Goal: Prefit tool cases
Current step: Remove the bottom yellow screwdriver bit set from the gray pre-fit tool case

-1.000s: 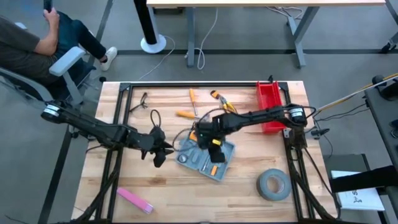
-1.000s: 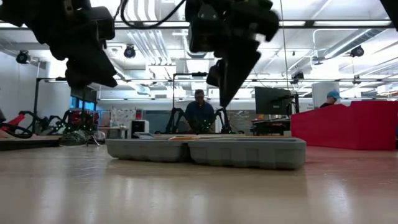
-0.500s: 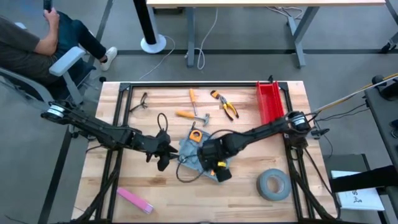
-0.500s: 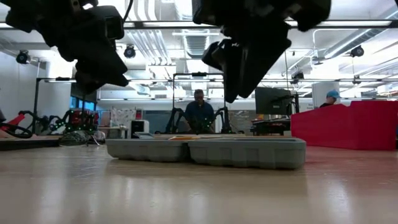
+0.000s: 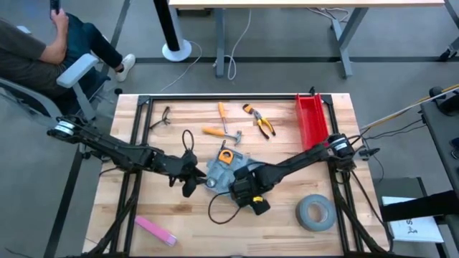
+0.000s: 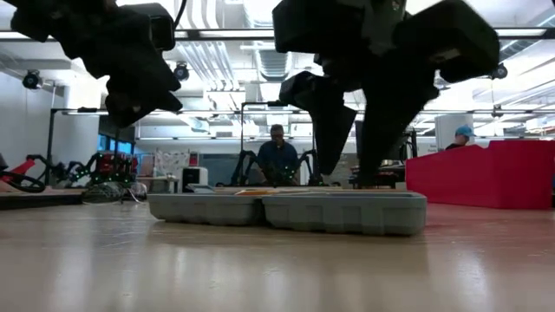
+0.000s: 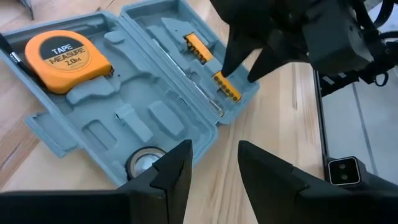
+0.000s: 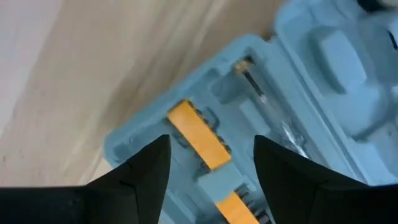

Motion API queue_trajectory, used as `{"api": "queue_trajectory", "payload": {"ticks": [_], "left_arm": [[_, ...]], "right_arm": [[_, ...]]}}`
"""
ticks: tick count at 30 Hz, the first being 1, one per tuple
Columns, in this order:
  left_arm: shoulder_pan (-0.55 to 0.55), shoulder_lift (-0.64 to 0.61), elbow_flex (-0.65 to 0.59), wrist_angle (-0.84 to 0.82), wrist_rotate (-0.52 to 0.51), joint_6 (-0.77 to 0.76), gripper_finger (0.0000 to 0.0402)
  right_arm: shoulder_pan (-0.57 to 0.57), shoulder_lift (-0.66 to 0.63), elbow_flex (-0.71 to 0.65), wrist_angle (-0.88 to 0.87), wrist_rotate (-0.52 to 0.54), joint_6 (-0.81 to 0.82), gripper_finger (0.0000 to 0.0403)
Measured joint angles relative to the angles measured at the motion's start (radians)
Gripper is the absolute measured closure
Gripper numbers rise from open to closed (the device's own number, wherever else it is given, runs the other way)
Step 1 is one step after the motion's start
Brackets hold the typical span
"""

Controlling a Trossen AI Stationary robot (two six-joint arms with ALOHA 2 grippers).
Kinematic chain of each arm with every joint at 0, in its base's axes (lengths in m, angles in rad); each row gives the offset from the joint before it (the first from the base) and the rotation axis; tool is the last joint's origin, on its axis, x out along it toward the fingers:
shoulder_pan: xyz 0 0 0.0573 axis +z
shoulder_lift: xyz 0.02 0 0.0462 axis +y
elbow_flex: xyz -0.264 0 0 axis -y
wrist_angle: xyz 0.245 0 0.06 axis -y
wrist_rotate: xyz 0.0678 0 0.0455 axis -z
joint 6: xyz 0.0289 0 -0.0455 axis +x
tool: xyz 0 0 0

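The tool case (image 7: 134,106) lies open mid-desk, recesses up for fitting. My right claw (image 7: 249,62) hangs spread over its yellow bit strips (image 8: 199,142); my left claw (image 7: 214,171) waits spread alongside.

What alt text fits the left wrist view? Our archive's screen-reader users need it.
An open blue-grey tool case lies on the wooden table, holding an orange tape measure and orange bit strips. The right gripper hangs open over the strips; the left gripper, open, frames the foreground.

Right gripper (image 5: 252,198) moved to tool case (image 5: 228,174) near corner, jaws now spread
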Motion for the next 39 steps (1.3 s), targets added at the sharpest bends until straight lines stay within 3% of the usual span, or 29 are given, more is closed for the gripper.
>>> {"api": "queue_trajectory", "payload": {"ticks": [19, 23, 31, 39], "left_arm": [[0.000, -0.003, 0.014, -0.020, 0.026, -0.004, 0.0264], [0.000, -0.003, 0.014, -0.023, 0.026, -0.004, 0.0264], [0.000, -0.004, 0.014, -0.025, 0.027, -0.004, 0.0264], [0.000, -0.004, 0.014, -0.026, 0.038, -0.004, 0.0264]], "right_arm": [[0.008, 0.096, -0.004, 0.020, 0.001, -0.085, 0.0206], [0.003, 0.095, -0.004, 0.022, 0.005, -0.084, 0.0236], [-0.004, 0.094, -0.005, 0.024, 0.006, -0.102, 0.0340], [-0.013, 0.095, 0.035, 0.003, 0.009, -0.094, 0.0326]]}}
